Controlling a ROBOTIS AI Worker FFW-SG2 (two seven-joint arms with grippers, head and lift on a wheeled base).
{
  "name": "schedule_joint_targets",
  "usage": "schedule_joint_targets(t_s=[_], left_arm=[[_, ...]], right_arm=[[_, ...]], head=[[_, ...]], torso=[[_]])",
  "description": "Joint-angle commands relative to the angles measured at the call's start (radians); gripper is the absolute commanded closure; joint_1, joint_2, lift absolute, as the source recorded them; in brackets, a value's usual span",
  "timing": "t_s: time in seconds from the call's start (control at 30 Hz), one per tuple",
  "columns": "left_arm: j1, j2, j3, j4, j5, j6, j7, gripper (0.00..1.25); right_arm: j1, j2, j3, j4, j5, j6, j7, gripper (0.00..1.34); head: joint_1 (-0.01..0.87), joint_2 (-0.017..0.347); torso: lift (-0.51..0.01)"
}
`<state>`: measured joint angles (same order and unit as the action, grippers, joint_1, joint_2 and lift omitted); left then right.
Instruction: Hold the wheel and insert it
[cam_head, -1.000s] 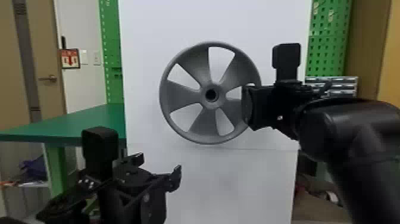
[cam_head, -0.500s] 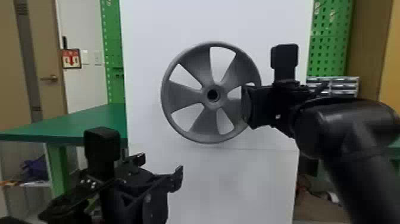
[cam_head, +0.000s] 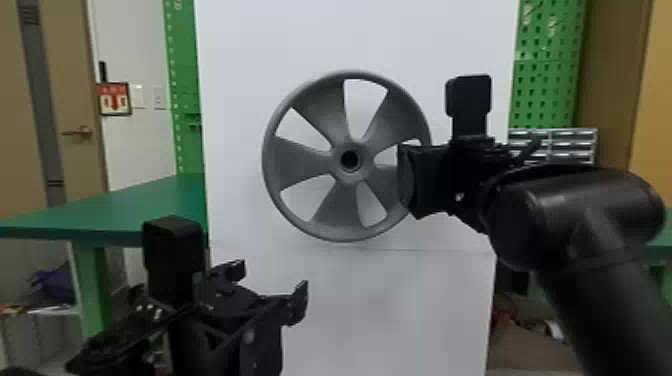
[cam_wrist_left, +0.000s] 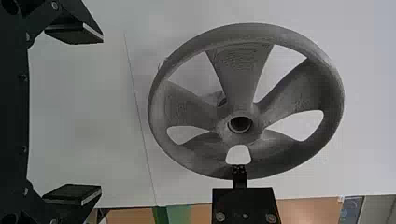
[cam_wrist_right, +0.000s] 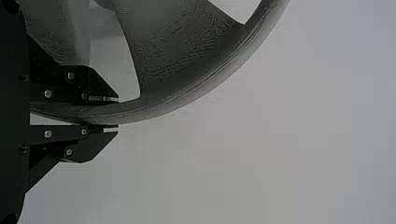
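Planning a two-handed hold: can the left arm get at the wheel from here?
Probably yes. The left gripper is open, below and left of the wheel, with nothing visible between them. The right gripper holds the right rim, leaving the left rim free.

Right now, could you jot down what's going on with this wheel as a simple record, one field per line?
object: grey wheel with five broad spokes and an open hub
wheel position: upright, in front of a white board
held by: right gripper, fingers on either side of the rim
other gripper: left gripper, open and empty
inserted: cannot tell
background: green table, beyond the left arm
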<state>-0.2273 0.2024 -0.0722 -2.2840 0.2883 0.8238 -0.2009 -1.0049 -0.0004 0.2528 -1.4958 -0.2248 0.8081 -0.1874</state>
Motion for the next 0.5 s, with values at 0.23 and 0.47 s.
schedule_joint_targets(t_s=[0.23,0.47], left_arm=[[0.002,0.003,-0.003,0.0,0.0,0.0,0.0,0.15],[-0.004,0.009,-0.017,0.006,-0.001,0.0,0.0,0.15]], right_arm=[[0.019,0.001,0.008,-0.023,0.025,0.026,-0.001,1.2],[0.003,0.001,0.016,-0.004,0.065,0.057,-0.078,1.2]], head=[[0.179,0.101],[0.179,0.101]], torso=[[-0.493],[-0.493]])
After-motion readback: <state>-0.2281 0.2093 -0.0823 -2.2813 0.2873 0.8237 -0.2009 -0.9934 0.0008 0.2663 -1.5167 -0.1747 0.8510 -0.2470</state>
